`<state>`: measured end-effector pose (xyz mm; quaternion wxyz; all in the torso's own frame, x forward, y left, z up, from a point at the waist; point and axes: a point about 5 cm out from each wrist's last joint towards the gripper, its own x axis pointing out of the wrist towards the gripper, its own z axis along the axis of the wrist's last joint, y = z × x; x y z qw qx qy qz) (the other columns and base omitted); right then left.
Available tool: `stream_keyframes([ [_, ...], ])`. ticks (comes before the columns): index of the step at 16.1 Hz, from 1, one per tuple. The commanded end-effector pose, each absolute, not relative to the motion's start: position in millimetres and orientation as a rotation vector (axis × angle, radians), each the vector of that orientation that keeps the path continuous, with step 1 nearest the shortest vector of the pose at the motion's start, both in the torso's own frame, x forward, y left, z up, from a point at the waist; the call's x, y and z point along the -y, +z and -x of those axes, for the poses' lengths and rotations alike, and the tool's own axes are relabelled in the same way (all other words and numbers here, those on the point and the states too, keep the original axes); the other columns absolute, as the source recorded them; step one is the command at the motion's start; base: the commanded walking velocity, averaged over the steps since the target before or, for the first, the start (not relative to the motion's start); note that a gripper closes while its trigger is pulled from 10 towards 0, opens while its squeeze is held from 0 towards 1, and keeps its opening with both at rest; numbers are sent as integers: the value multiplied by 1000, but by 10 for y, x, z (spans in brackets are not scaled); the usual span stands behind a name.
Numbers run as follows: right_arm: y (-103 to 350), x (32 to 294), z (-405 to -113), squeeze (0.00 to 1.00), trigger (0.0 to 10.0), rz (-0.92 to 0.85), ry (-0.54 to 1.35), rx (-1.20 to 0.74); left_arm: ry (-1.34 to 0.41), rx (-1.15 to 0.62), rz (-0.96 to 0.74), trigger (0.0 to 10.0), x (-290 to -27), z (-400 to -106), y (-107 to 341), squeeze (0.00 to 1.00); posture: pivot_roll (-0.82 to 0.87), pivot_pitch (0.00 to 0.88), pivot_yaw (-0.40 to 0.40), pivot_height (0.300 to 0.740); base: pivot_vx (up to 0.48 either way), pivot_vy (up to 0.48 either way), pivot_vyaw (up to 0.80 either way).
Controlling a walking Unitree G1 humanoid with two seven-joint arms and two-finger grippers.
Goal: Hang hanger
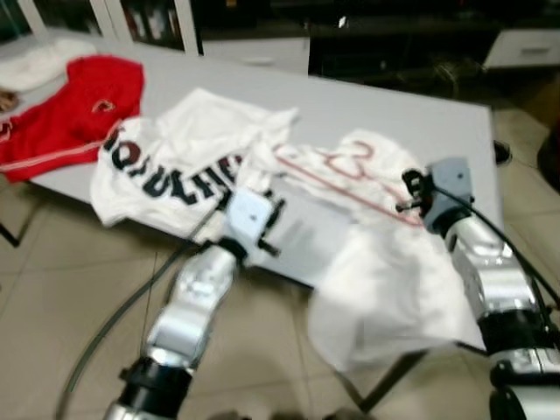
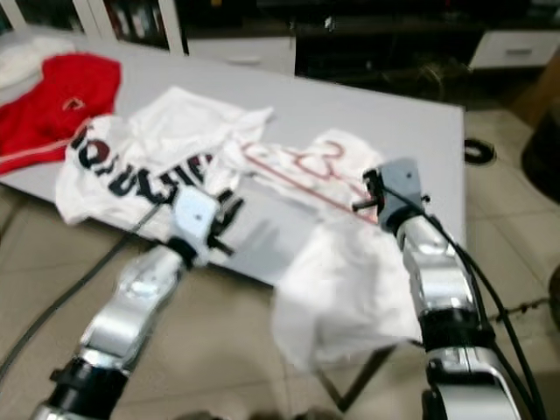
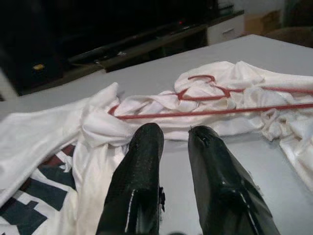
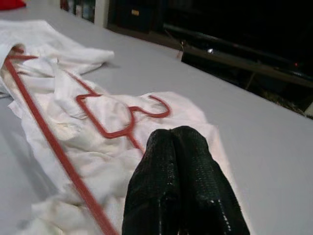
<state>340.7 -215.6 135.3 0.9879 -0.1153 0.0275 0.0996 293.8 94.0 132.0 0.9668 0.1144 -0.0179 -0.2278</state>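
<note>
The red hanger (image 4: 105, 120) lies on a white shirt (image 1: 385, 262) near the tabletop's (image 1: 367, 109) near edge, towards its right corner, its hook curled up on the cloth. Much of that shirt droops over the near edge, so my worry is this: if I lift the hanger by the bar alone, the cloth's weight could drag the whole garment off to the floor, or the shirt could slide off the hanger's arms.

My right claw (image 4: 183, 142) is pressed together, pinching nothing, its tips just short of the hook and over the cloth. My left claw (image 3: 176, 139) is slightly spread, a narrow gap between the fingers, holding nothing, aimed at the hanger's long bar beside a lettered white shirt (image 1: 166, 166).
</note>
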Motion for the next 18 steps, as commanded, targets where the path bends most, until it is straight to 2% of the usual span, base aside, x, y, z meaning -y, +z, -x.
stream_keyframes([
  [1,1384,2166,-3412,0,10000,238,197,-48,-478,48,-225,10000,-883,-2939,1351,0,-29,0,38,736,0,-420,0],
  [4,1376,2172,-3422,0,10000,245,197,-53,-475,47,-223,10000,-884,-2937,1348,0,-28,0,34,736,0,-421,0],
  [7,1418,2158,-3515,0,10000,222,203,-97,-454,47,-207,10000,-908,-2985,1363,0,-27,0,35,736,0,0,0],
  [11,1425,2141,-3503,0,10000,240,217,-82,-449,44,-182,10000,-916,-2995,1371,0,-31,0,38,736,-61,366,0],
  [18,1428,2152,-3513,0,10000,220,208,-83,-451,49,-199,10000,-913,-3019,1381,0,-36,0,44,736,0,0,0],
])
